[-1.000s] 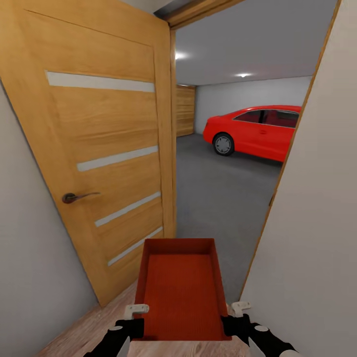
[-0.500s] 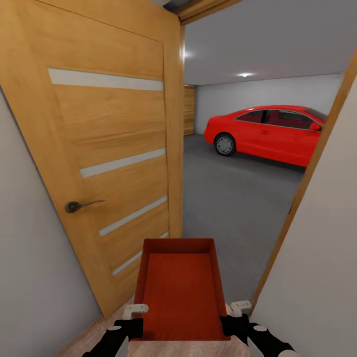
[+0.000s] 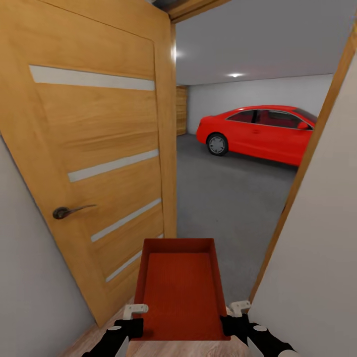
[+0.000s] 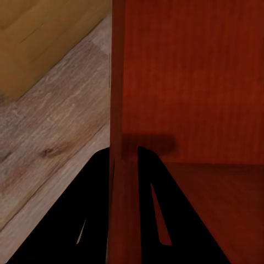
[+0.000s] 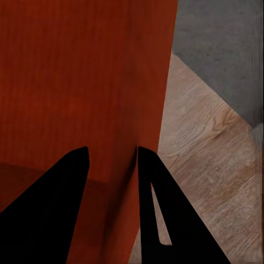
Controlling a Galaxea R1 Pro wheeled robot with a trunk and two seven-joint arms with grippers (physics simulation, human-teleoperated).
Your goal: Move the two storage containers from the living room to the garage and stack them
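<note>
Now I'm carrying one storage container (image 3: pixel 179 287) at the garage doorway.
Between my hands: left hand (image 3: pixel 130 325) pinches its left wall, right hand (image 3: pixel 237 322) its right wall.

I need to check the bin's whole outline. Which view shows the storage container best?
The head view: the storage container shows whole, open top up, between both grippers. The left wrist view and right wrist view show just a gripped wall close up.

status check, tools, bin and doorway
Left tool and right tool each shut on a side wall of the storage container. Bin level at garage doorway. Open door left, wall close right.
</note>
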